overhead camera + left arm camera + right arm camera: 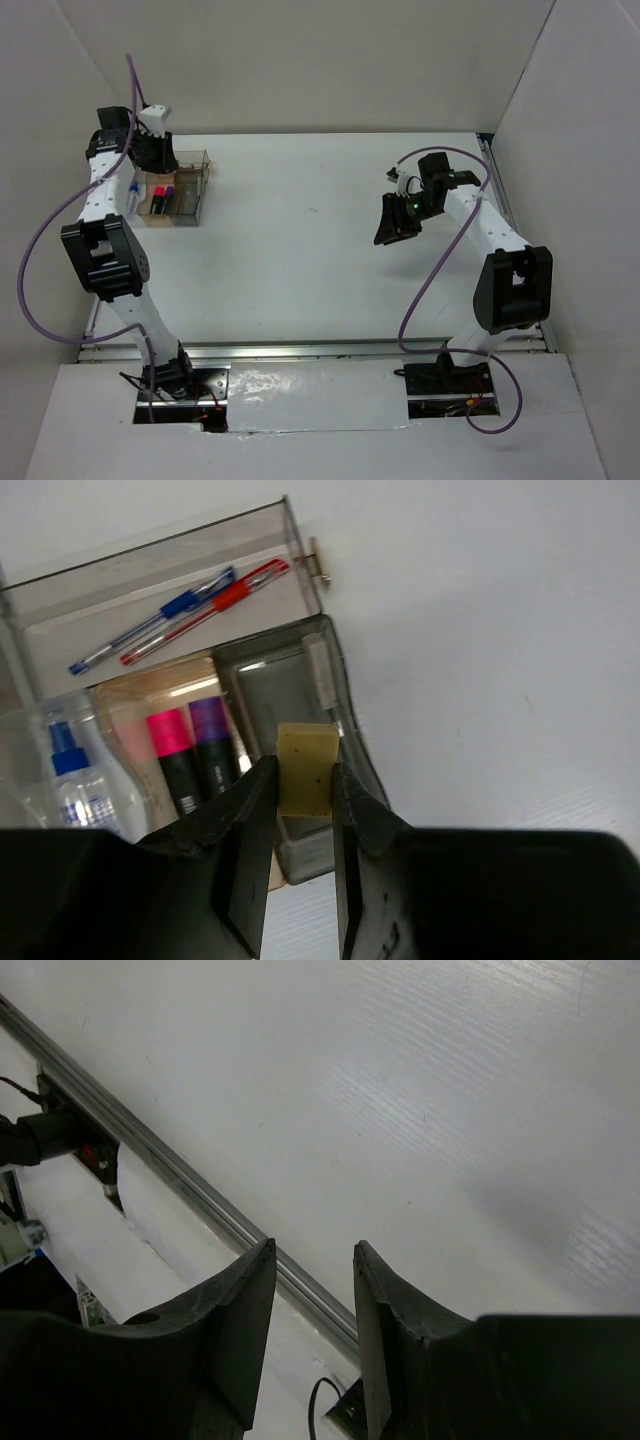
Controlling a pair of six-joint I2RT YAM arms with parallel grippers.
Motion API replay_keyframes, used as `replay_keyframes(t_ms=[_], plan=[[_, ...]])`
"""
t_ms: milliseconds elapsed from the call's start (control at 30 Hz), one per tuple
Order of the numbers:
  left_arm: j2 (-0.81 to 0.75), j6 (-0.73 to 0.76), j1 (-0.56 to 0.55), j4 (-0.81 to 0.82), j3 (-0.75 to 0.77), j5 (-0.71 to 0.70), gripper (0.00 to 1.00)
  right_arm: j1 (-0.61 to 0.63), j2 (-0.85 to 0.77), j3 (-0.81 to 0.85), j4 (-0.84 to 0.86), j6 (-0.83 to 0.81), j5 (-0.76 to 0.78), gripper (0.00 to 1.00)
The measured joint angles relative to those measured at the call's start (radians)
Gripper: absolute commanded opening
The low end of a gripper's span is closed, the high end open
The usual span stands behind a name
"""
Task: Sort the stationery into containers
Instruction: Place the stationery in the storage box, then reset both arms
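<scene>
A tan eraser block [306, 748] is pinched between the fingers of my left gripper [303, 772], which is shut on it just above the clear compartment box [300, 525]. Directly beneath the eraser lies a small grey compartment [285, 685]. A blue pen [150, 625] and a red pen [205, 610] lie in the long back compartment. A pink-black marker [172, 755] and a purple marker [213, 742] stand side by side, and a blue-capped tube [72, 775] sits left of them. From above, the left gripper [155, 152] hovers over the box [203, 190] at far left. My right gripper [398, 222] [314, 1255] is open and holds nothing.
A metal rail [180, 1175] runs along the table's near edge below the right gripper, with a cable [325, 1400] past it. White enclosure walls [570, 130] ring the table. A small brass clip [319, 560] sticks out of the box's corner. Purple cables [40, 250] loop off both arms.
</scene>
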Motion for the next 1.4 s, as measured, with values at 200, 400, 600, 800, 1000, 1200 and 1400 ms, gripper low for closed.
replay_keyframes(t_ms=[200,400,600,800,1000,1200,1400], plan=[[0.063,-0.022,0.046,-0.002,0.008,-0.004,0.25,0.001,0.0,0.0,-0.001,-0.001,0.005,0.57],[0.086,-0.023,0.045,-0.002,-0.072,-0.01,0.27,0.003,0.003,0.0,-0.002,0.005,0.034,0.89],[0.102,-0.023,0.044,0.013,-0.076,-0.014,0.36,0.006,0.003,0.0,0.001,0.016,0.093,1.0],[0.129,-0.023,0.042,0.023,-0.076,-0.03,0.47,0.006,0.001,0.0,0.002,0.024,0.136,1.0],[0.134,-0.02,0.027,0.03,-0.076,-0.052,0.72,0.004,-0.024,0.0,0.002,0.027,0.162,1.0],[0.122,-0.025,0.007,0.019,-0.066,-0.042,0.93,-0.006,-0.053,0.0,0.003,0.027,0.181,1.0],[-0.113,-0.009,-0.131,0.005,-0.164,-0.124,0.99,-0.058,-0.127,-0.027,0.028,0.034,0.228,1.0]])
